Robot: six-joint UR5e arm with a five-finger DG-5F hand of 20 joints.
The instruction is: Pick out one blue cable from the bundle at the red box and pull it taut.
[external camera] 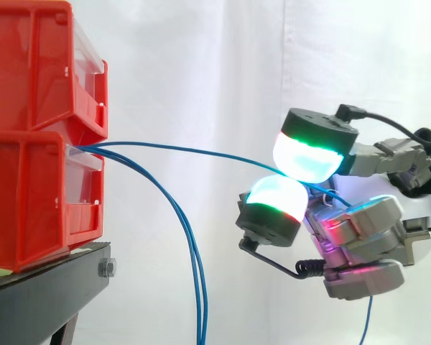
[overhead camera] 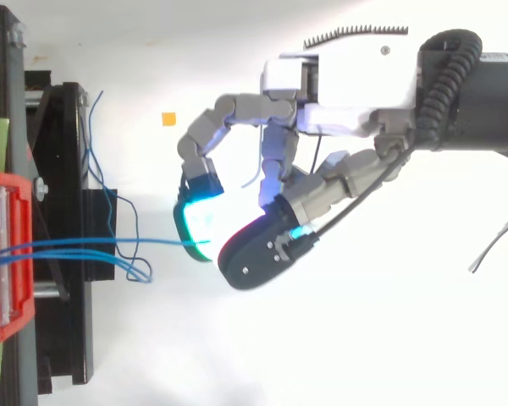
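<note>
**Blue cable pinched btwn pads, strung from box to hand**

The cable (external camera: 194, 149) leaves the front lip of the lower red box (external camera: 29, 201) and runs across open air to the hand (external camera: 373, 223), w/ a slight bow and not dead straight. It passes btwn two glowing cyan-green pads and runs on toward the palm. The fingers (external camera: 309, 158) grasp it there, one pad above and one below, closed onto the cable. The other fingers are curled in by the palm, lit red and magenta. A blue strand hangs down below the hand.

The rest of the bundle (external camera: 190, 244) comes out of the same box front and droops in a long curve to the bottom edge, well clear of the hand. From above, the loose strands loop over the stand (overhead camera: 63, 254).

A second red bin (external camera: 36, 65) sits stacked on the box. Both rest on the black stand at left. White curtain (external camera: 215, 72) behind. The arm comes in from the right.
</note>
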